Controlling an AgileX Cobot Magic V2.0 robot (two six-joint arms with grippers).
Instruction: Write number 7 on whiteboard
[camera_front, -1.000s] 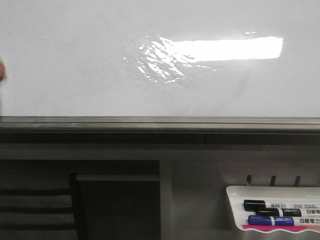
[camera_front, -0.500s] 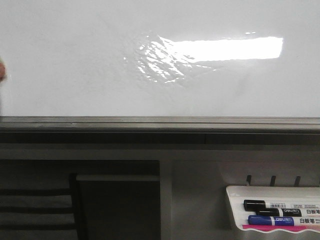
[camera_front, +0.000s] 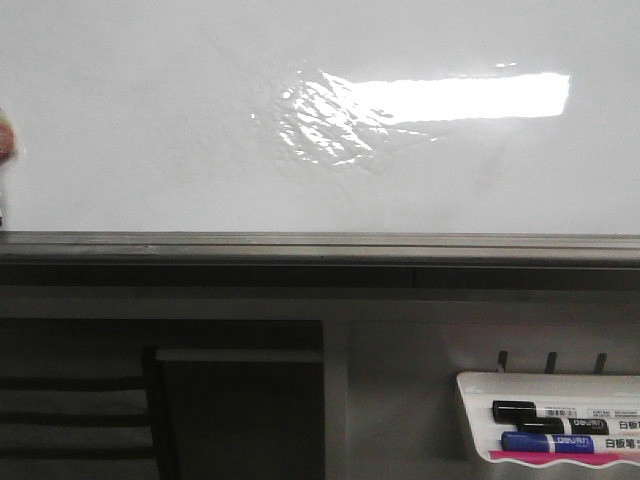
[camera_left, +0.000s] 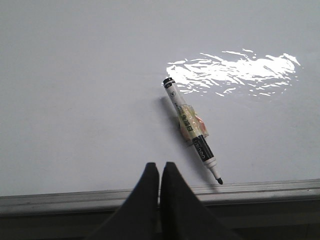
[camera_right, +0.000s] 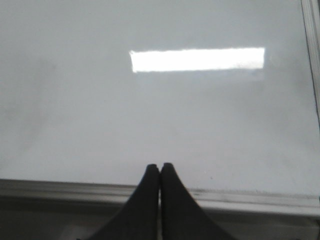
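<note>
Nearest the front camera, a white marker tray (camera_front: 480, 420) is seen hung at the lower right, below the board's edge. Three markers are held in it, lying lengthwise: two black-capped markers (camera_front: 545, 411) at the back and a blue-capped marker (camera_front: 560, 441) just in front of them. A pink strip (camera_front: 560, 457) is visible along the tray's front lip.

In the left wrist view, the left gripper (camera_left: 159, 172) is seen over the grey rail (camera_left: 260, 189), its jaws pressed together with nothing between them. The right gripper (camera_right: 160, 172) is likewise clenched and empty, above the rail.

Beyond the rail, the whiteboard (camera_front: 150, 130) is seen, glossy, with a bright rectangular reflection (camera_front: 460, 97). A loose marker (camera_left: 192, 129) lies on the board near the left gripper, uncapped, tip toward the rail, with yellowish tape around its barrel.

No stroke of the number 7 is visible on the board in any view.
</note>
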